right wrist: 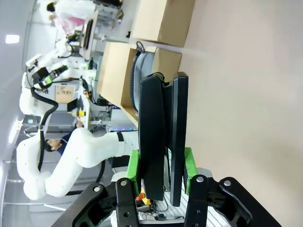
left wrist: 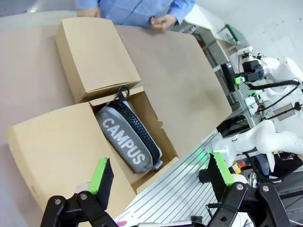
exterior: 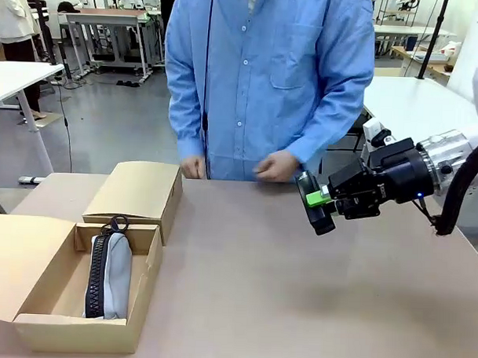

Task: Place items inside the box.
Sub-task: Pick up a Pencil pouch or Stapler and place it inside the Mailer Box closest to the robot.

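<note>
An open cardboard box sits at the table's front left. Inside it lies the grey zip pencil case, and the left wrist view shows "CAMPUS" printed on this pencil case. Over the right half of the table, in front of the person, my right gripper hangs in the air, shut on a black stapler. In the right wrist view the stapler stands up between the green pads. My left gripper is open above the box's near side.
A closed cardboard box stands right behind the open one. The person in a blue shirt stands at the far edge, both hands resting there close to my right gripper. The brown table is bare in the middle and at the right.
</note>
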`<action>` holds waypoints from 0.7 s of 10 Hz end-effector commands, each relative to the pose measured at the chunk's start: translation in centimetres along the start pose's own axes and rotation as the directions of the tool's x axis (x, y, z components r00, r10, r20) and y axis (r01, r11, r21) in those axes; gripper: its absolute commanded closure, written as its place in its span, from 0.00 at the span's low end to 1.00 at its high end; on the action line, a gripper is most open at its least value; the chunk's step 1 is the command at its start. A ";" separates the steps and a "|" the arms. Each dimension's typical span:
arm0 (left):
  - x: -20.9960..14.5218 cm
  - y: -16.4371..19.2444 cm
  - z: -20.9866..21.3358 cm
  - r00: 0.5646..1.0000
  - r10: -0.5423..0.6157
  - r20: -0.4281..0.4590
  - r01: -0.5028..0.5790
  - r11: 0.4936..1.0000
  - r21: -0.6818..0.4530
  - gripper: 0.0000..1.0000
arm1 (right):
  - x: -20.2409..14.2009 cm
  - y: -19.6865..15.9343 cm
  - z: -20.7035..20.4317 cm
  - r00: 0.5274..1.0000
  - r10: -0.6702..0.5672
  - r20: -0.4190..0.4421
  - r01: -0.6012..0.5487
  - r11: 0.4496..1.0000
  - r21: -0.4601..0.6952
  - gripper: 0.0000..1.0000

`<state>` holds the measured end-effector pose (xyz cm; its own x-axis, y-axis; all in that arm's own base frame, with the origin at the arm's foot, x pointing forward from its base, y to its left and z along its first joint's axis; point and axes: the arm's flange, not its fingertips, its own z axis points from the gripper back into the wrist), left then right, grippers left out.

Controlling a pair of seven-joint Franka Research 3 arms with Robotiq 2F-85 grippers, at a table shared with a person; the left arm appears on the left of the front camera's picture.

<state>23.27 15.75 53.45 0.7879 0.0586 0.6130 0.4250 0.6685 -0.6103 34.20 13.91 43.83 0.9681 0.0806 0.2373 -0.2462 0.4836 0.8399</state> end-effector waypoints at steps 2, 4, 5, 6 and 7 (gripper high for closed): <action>-0.1 -0.2 -0.2 1.000 -0.019 0.013 0.020 1.000 -0.016 0.00 | -10.4 -1.0 -3.5 0.999 0.040 -0.021 -0.040 0.999 0.014 1.00; -0.1 -0.2 -0.2 1.000 -0.019 0.013 0.020 1.000 -0.016 0.00 | -8.8 1.8 -8.9 0.990 0.098 -0.102 -0.096 0.995 0.025 1.00; -0.1 -0.2 -0.2 1.000 -0.019 0.013 0.020 1.000 -0.016 0.00 | -8.0 3.3 -12.6 0.978 0.118 -0.172 -0.109 0.992 0.063 1.00; -0.1 -0.2 -0.2 1.000 -0.019 0.013 0.020 1.000 -0.016 0.00 | -7.4 4.9 -17.3 0.970 0.124 -0.210 -0.118 0.992 0.044 1.00; -0.1 -0.2 -0.2 1.000 -0.019 0.013 0.020 1.000 -0.016 0.00 | -6.9 6.1 -21.7 0.972 0.119 -0.205 -0.118 0.993 0.016 1.00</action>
<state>23.29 15.72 53.44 0.7884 0.0578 0.6124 0.4250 0.6685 -0.6103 25.17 31.46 38.37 0.9230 0.3369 0.1858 -0.3326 0.4561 0.8255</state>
